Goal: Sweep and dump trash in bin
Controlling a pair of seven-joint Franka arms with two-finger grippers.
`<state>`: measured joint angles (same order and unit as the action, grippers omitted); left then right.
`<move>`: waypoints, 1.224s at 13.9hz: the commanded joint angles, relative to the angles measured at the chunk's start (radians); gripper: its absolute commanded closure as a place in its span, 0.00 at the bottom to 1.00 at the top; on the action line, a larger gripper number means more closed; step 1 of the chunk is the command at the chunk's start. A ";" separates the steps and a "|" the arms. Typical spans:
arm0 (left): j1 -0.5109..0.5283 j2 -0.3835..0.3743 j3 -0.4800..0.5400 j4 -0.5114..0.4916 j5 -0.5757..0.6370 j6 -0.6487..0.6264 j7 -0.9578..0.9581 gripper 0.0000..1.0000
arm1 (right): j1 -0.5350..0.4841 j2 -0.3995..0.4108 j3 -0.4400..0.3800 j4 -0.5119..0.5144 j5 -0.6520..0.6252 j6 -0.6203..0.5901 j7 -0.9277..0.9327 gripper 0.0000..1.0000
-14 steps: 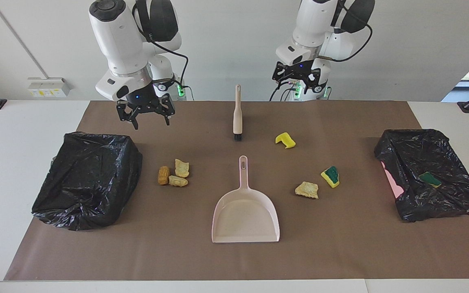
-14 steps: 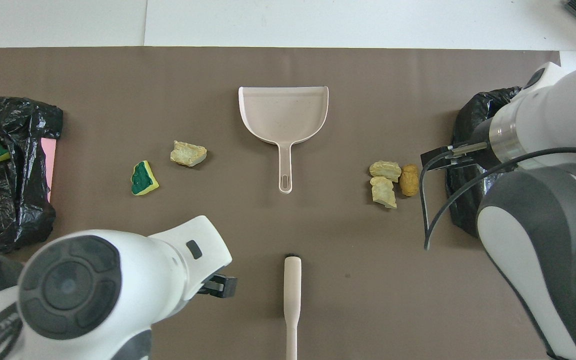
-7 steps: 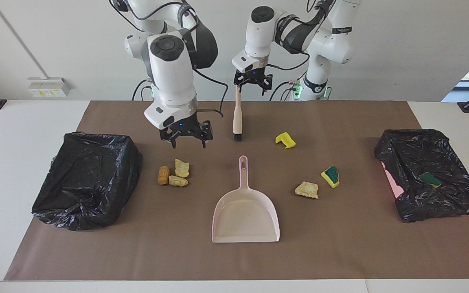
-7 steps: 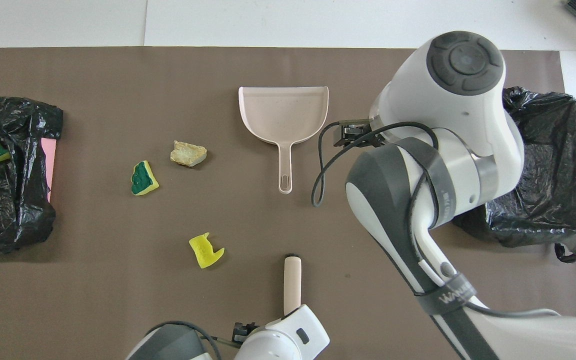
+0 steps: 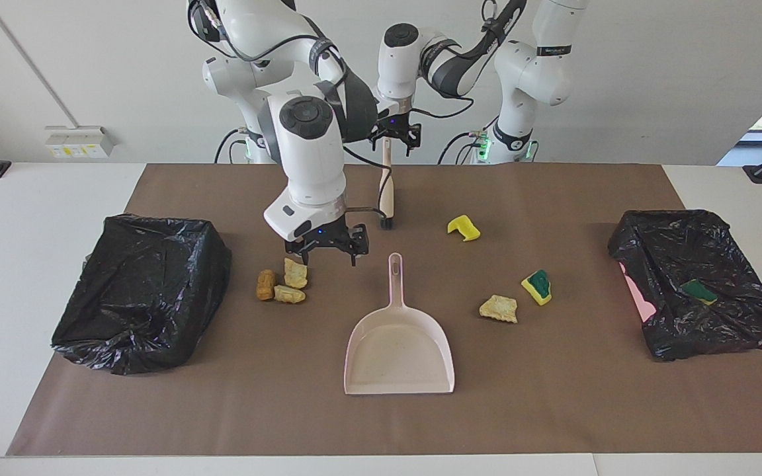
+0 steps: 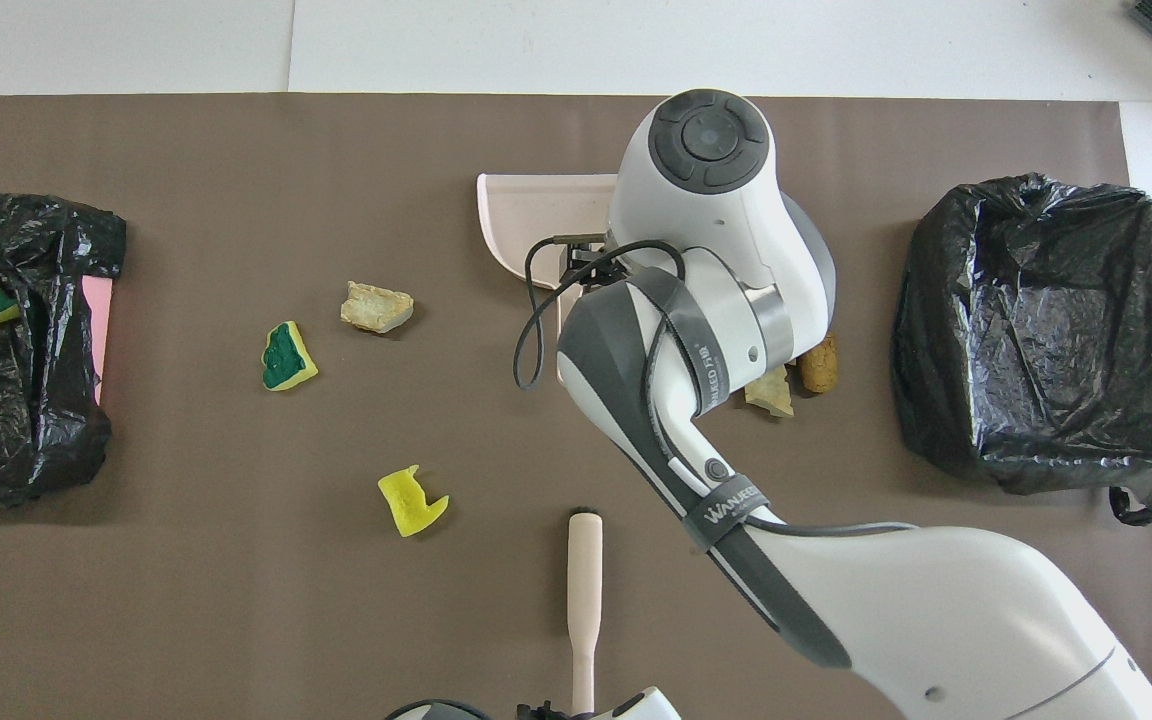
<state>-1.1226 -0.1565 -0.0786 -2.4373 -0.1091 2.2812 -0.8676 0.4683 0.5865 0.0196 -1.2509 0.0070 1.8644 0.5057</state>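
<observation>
The right arm (image 6: 706, 300) hides part of the dustpan (image 6: 536, 200) from overhead.

Bare brown mat (image 5: 288, 410) lies open along the edge farthest from the robots; the pale pink plastic dustpan (image 5: 399, 347) sits mid-table between two clusters of spongy trash chunks (image 5: 282, 284). The right gripper (image 5: 325, 252) hangs open over the mat between dustpan handle and chunks; crumpled black-bagged bins (image 5: 139, 291) close off both ends.

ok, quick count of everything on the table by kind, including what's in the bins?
Yellow sponge pieces: 3
Tan or orange-brown chunks: 4
Black-bagged bins: 2
Dustpan: 1
Brush: 1
Total: 11
</observation>
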 commanded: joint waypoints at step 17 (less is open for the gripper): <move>0.061 -0.041 0.030 0.041 0.002 -0.237 0.013 1.00 | 0.041 0.053 0.028 -0.096 0.016 0.133 0.037 0.09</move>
<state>-1.1040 -0.1368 -0.0476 -2.4055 -0.1089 2.1468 -0.8665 0.5225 0.6547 0.0408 -1.3251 0.0184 1.9701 0.5528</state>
